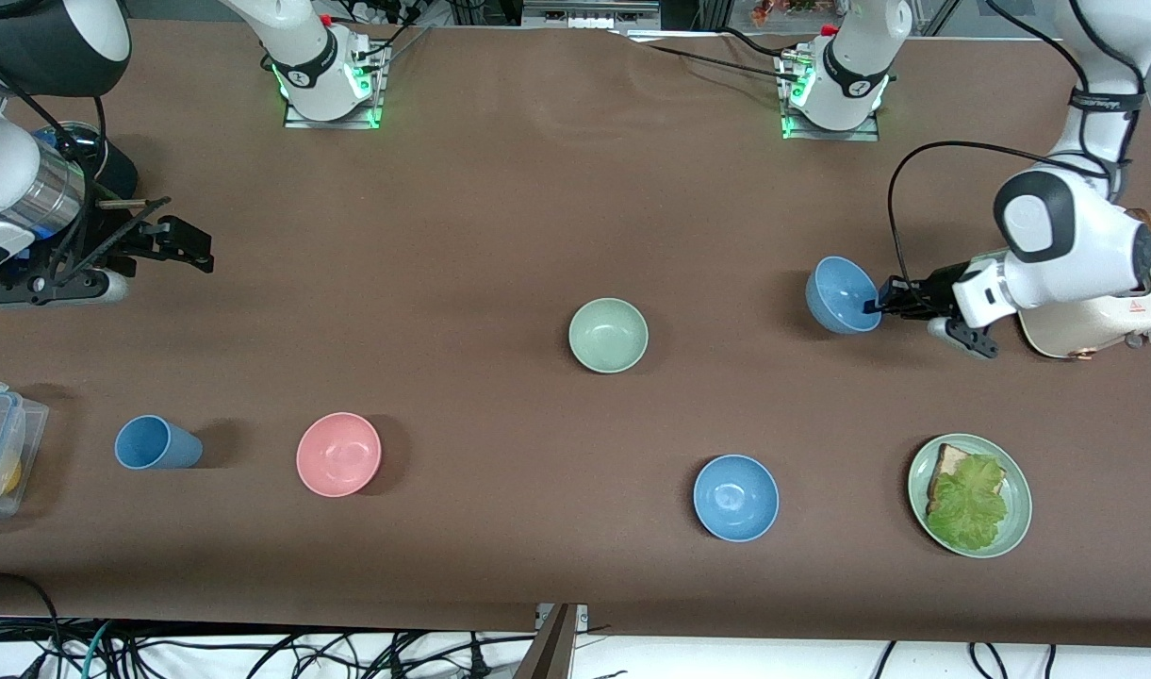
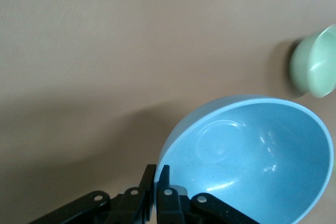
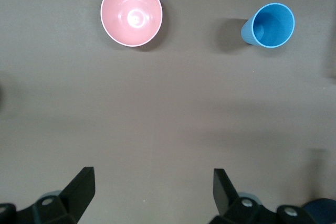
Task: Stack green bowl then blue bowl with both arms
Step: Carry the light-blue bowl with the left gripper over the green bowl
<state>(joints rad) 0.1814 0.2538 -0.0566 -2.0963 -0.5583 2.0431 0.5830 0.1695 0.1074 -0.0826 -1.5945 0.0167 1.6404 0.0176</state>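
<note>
Pinching blue bowl rim — left jaws closed

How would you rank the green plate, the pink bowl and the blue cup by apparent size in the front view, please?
Largest to smallest:
1. green plate
2. pink bowl
3. blue cup

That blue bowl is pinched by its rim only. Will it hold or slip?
The blue bowl hangs tilted from the left gripper, clamped at one rim spot, so it may swing. Its glossy wall looks stiff and probably light. The right gripper waits open.
</note>
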